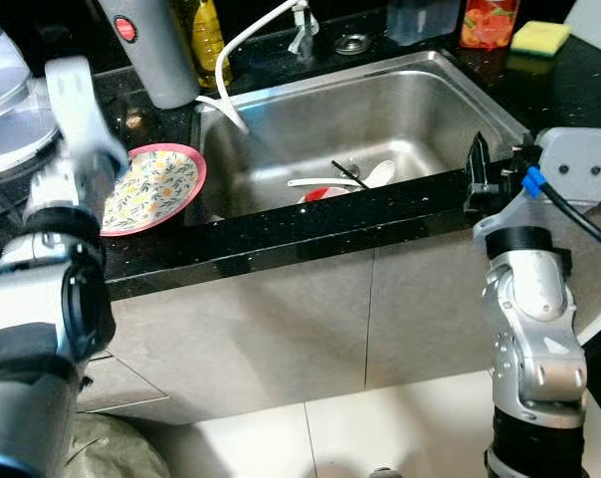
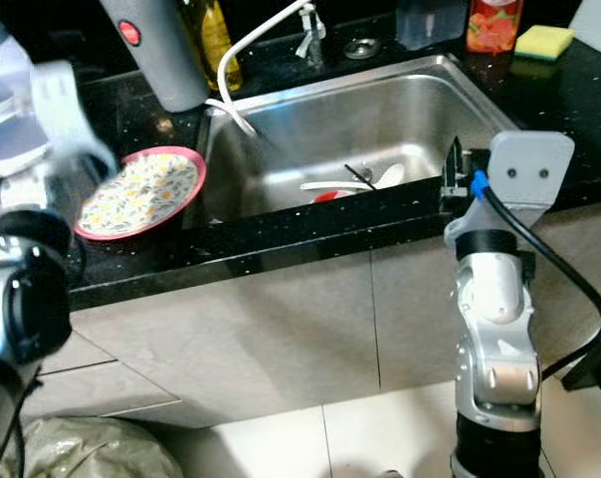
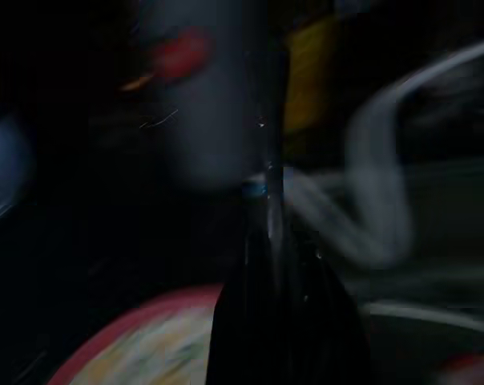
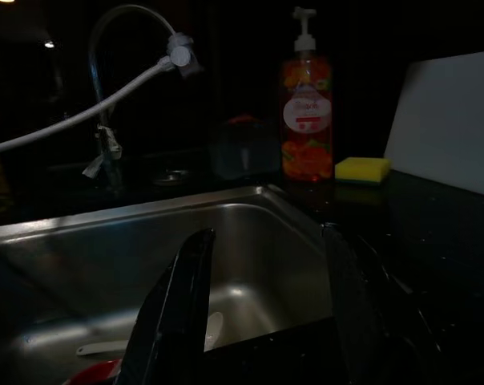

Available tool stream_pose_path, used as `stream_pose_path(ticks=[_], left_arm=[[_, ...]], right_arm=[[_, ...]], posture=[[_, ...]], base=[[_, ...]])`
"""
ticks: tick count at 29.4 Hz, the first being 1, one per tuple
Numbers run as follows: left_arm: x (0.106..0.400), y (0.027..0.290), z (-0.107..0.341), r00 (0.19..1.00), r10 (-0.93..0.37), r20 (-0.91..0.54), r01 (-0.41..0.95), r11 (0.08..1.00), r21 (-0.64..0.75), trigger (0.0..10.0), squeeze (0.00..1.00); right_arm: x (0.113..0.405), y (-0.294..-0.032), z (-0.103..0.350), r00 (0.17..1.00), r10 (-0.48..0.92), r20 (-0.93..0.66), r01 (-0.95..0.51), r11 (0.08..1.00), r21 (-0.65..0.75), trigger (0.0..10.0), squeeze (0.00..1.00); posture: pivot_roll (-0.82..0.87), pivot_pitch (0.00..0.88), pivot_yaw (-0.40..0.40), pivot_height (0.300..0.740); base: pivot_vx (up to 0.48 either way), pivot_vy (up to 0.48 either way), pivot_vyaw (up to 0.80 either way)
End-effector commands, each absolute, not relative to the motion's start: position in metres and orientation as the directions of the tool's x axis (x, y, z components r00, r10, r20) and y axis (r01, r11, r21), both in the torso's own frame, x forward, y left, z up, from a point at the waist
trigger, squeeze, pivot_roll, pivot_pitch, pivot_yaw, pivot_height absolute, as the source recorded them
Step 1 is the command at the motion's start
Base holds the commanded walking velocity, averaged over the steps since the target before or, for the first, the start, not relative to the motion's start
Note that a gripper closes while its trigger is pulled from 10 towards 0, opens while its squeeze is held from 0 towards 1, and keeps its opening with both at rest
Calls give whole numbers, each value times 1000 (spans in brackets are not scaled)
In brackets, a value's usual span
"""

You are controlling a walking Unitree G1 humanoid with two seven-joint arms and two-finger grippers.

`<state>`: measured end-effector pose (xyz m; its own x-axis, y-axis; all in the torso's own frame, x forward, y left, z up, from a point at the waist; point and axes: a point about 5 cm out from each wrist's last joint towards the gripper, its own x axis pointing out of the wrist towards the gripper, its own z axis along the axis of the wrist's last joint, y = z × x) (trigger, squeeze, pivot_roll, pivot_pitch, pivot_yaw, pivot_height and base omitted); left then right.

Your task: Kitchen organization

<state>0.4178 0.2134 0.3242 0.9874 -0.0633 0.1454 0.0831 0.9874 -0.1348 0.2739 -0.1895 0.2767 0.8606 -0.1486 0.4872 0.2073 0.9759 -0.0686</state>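
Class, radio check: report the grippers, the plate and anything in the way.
Right gripper open at the sink front edge. Left gripper shut, above the plate. Plate on the counter, left of sink. Hose hangs into the sink.

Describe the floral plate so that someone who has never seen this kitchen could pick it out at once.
Start at the steel sink set in the black countertop. On the counter just to its left, beside the basin's left rim, lies the floral plate. It is the one round dish with a pink rim and a flower pattern; the grey appliance and yellow bottle behind it stand upright.
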Motion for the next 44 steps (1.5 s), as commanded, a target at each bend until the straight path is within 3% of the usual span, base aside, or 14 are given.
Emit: stream_pose_path(ticks=[1,5,8,14,15,18,19,24,28,32,33,37,41,44], left_arm=[[420,175,319,953,-268,141,291,938,-186,10000,0],[422,136,301,928,-364,74,371,919,-134,10000,0],[423,109,274,924,-382,-24,382,923,33,10000,0],[422,86,258,918,-394,-30,394,919,-15,10000,24],[421,85,259,920,-391,-19,390,920,-28,10000,1000],[419,97,297,920,-300,252,296,954,53,10000,1000],[416,101,313,896,-261,360,247,965,84,10000,0],[400,105,350,778,-249,577,193,968,157,10000,0],[389,100,356,730,-299,614,208,954,217,10000,0],[384,98,349,730,-322,603,227,946,230,10000,0],[378,99,311,816,-321,480,274,947,168,10000,0],[360,106,270,878,-245,410,225,969,99,10000,0],[353,112,276,867,-222,446,213,975,70,10000,0],[349,132,298,835,-193,515,168,981,96,10000,0]], right_arm=[[276,-186,278,866,-126,484,183,980,-72,10000,0],[277,-184,279,866,-116,487,173,982,-75,10000,0],[277,-182,279,866,-113,488,168,983,-70,10000,0],[278,-176,279,866,-103,490,151,987,-61,10000,0],[277,-175,279,866,-101,490,149,987,-60,10000,0],[274,-176,278,866,-111,488,158,986,-57,10000,0],[273,-177,279,865,-111,489,159,986,-56,10000,0],[272,-173,279,866,-102,489,148,987,-56,10000,0],[271,-171,279,867,-97,489,141,989,-54,10000,0],[271,-170,278,868,-91,488,134,989,-55,10000,0],[272,-166,278,872,-63,486,108,992,-65,10000,0],[275,-164,275,878,-34,477,80,994,-75,10000,0],[280,-167,274,886,-30,463,69,995,-67,10000,0],[290,-167,277,888,-10,460,45,997,-64,10000,0]], posture=[[-120,69,159,740],[-118,67,157,740],[-113,62,154,740],[-130,78,168,740],[-131,79,168,740],[-148,80,167,740],[-150,80,166,740],[-154,87,170,740],[-144,85,162,740],[-142,84,160,740],[-144,68,143,740],[-115,51,113,740],[-88,43,87,740],[-45,40,45,740]], base=[[0,0,0],[0,0,0],[0,0,0],[0,0,0],[0,0,0],[0,0,0],[0,0,0],[0,0,0],[0,0,0],[0,0,0],[0,0,0],[0,0,0],[0,0,0],[0,0,0]])
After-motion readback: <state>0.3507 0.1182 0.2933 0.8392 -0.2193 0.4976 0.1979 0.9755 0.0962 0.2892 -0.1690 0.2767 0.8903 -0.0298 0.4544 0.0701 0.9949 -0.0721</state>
